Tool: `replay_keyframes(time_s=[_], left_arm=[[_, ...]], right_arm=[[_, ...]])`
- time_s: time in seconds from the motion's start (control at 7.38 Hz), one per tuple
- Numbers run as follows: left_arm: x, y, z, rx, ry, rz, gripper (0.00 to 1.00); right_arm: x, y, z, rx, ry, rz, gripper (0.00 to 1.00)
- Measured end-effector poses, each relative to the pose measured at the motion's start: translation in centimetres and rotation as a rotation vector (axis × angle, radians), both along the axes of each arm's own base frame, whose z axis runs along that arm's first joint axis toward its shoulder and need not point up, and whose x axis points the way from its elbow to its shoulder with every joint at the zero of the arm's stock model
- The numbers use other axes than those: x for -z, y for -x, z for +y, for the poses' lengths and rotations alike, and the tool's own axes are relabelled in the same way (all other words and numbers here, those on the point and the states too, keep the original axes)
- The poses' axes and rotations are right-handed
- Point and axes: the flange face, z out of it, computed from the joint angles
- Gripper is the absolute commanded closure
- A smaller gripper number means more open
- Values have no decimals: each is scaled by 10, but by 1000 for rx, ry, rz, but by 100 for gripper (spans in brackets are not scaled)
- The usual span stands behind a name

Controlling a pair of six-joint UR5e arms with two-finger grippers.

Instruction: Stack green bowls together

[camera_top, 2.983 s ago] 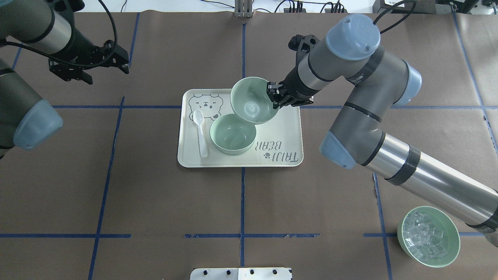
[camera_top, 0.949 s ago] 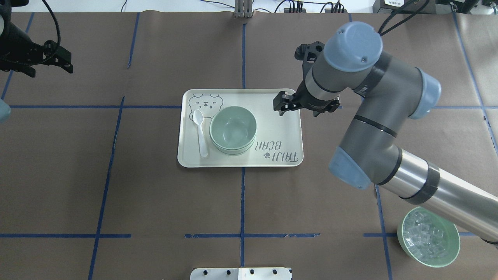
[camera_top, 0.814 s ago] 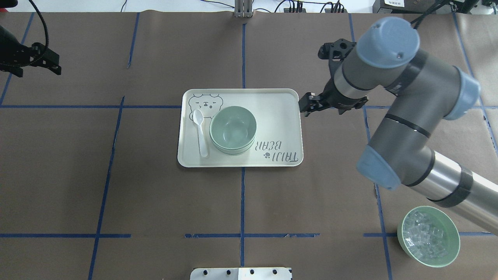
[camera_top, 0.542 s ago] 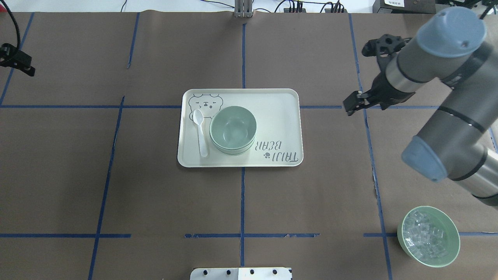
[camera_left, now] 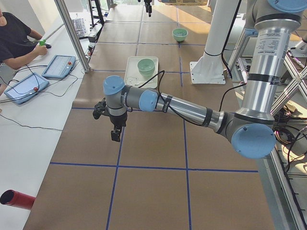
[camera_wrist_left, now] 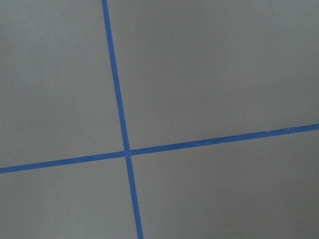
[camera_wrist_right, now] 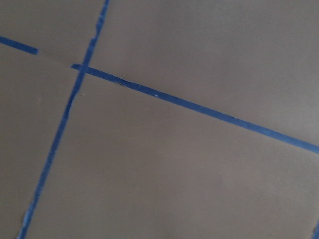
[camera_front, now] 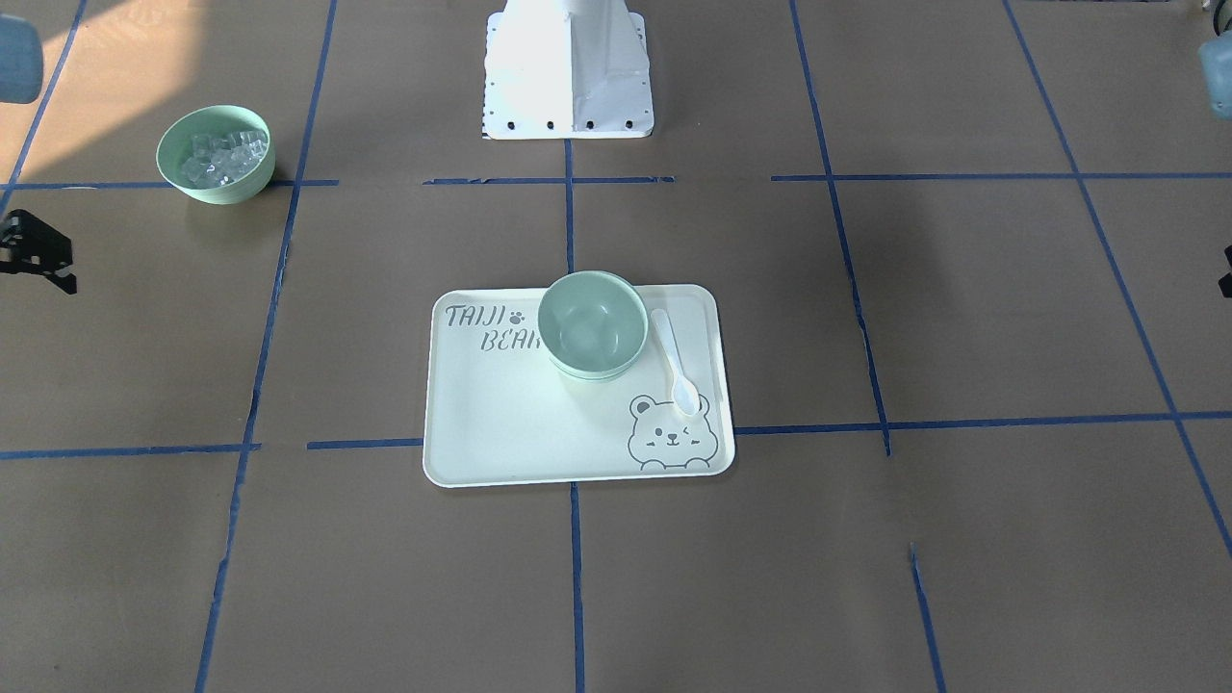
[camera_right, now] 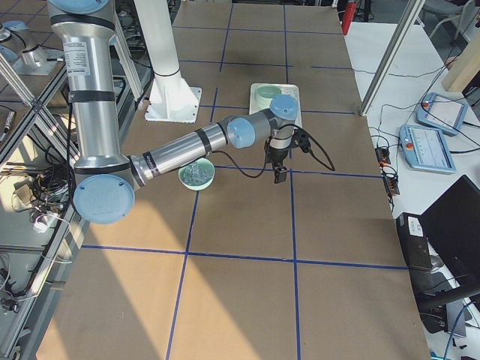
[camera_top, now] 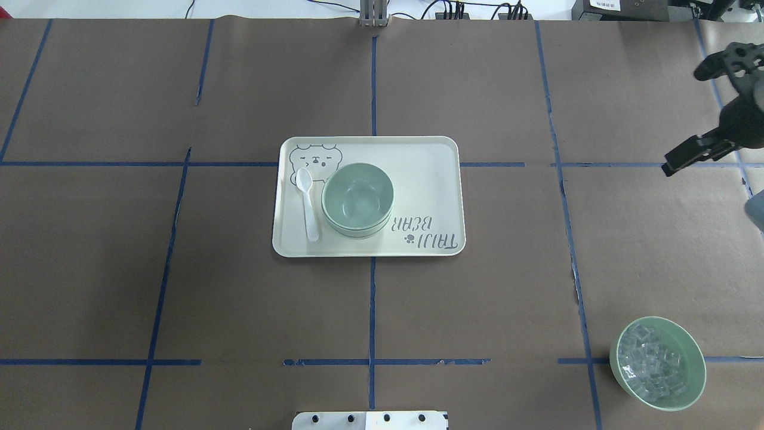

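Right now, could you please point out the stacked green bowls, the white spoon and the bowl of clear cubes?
green bowls (camera_top: pixel 357 200), overhead view, top bowl's inner floor.
white spoon (camera_top: pixel 310 215), overhead view, handle.
bowl of clear cubes (camera_top: pixel 694 358), overhead view, right inner wall.

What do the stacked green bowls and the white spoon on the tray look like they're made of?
Green bowls: probably plastic or melamine, smooth with a soft sheen; even pale colour, dull highlights inside. Spoon: likely white plastic, faintly glossy; uniform colour, thin shape.
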Motion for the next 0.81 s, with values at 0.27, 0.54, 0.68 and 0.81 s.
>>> replay_keyframes(time_s=[0.27, 0.54, 0.68, 0.81], left_arm=[[-57, 36, 10, -32, 36, 13, 0], [-100, 48, 29, -50, 81, 59, 0], [-107, 49, 34, -52, 92, 66, 0], [-111, 49, 38, -53, 98, 69, 0]], right_arm=[[-80, -78, -1, 24, 5, -31, 0], [-134, -117, -5, -9, 68, -57, 0], [-142, -122, -11, -21, 85, -59, 0], [-149, -128, -12, -37, 101, -59, 0]])
